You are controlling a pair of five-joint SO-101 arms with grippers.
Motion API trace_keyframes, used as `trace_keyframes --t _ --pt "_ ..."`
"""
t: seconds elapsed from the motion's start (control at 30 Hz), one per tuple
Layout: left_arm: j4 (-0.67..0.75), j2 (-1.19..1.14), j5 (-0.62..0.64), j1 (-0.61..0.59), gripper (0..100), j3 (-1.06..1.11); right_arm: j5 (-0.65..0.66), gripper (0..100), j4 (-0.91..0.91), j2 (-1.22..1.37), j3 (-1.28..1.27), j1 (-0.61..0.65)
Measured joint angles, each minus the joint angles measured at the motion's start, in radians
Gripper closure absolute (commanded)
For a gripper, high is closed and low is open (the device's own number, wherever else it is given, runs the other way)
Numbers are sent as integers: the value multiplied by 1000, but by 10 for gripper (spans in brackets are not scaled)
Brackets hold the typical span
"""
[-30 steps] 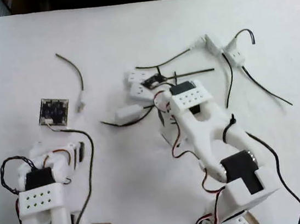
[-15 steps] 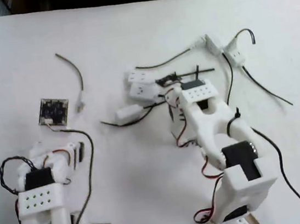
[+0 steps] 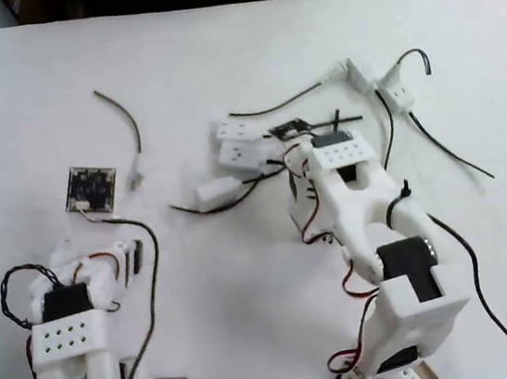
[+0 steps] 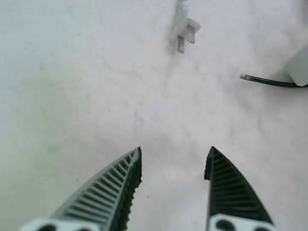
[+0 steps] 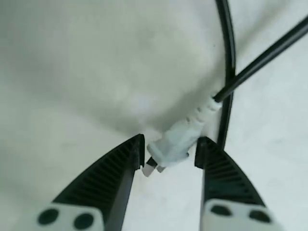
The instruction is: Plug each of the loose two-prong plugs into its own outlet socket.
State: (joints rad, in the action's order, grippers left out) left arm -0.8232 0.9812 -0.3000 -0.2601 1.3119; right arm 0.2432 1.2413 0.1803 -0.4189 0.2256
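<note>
White matte table (image 3: 26,98), seen from above, left to right.

**Left gripper** (image 3: 130,258): dark, ribbed, wedge-shaped fingers (image 4: 120,187) spread wide over bare tabletop, holding nothing. Mounted on its arm is the wrist camera, a small square circuit board (image 3: 92,187), dark with pale edges.

**Grey-corded plug** (image 3: 136,179): a white moulded body with two flat metal prongs. It lies flat on the table, well apart from the left gripper (image 4: 174,156) and straight ahead of its fingertips. In the left wrist view the prongs of this plug (image 4: 184,24) point back toward the gripper. Its short cord arcs away across the table.

**White oblong block** (image 3: 218,190): smooth plastic with a thin black lead (image 4: 267,81) lying against it, between the two arms.

**Outlet sockets** (image 3: 240,143): two white blocky housings, touching, near the table's centre.

**Right gripper** (image 3: 288,131): just beside the outlet sockets, on their right. Its ribbed fingers (image 5: 120,178) are drawn narrow and pinched on the held plug (image 5: 175,139), a pale ridged moulding lying tilted between the fingertips, with a prong showing at its lower end. A glossy black cord (image 5: 260,62) leaves the plug's other end, crossing a second black cord (image 5: 226,48).

**Far plugs** (image 3: 353,72): two more white plugs with dark cords, loose on the table beyond the right arm.
</note>
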Motion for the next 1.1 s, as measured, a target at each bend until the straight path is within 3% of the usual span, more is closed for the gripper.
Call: trace_keyframes --t 0.4,0.83,1.1 --pt "0 0 0 0 779 0 -152 811 41 11 80 66" --pt "0 0 0 0 779 0 -172 811 44 11 80 32" --pt "0 0 0 0 779 0 -264 811 100 11 140 109"
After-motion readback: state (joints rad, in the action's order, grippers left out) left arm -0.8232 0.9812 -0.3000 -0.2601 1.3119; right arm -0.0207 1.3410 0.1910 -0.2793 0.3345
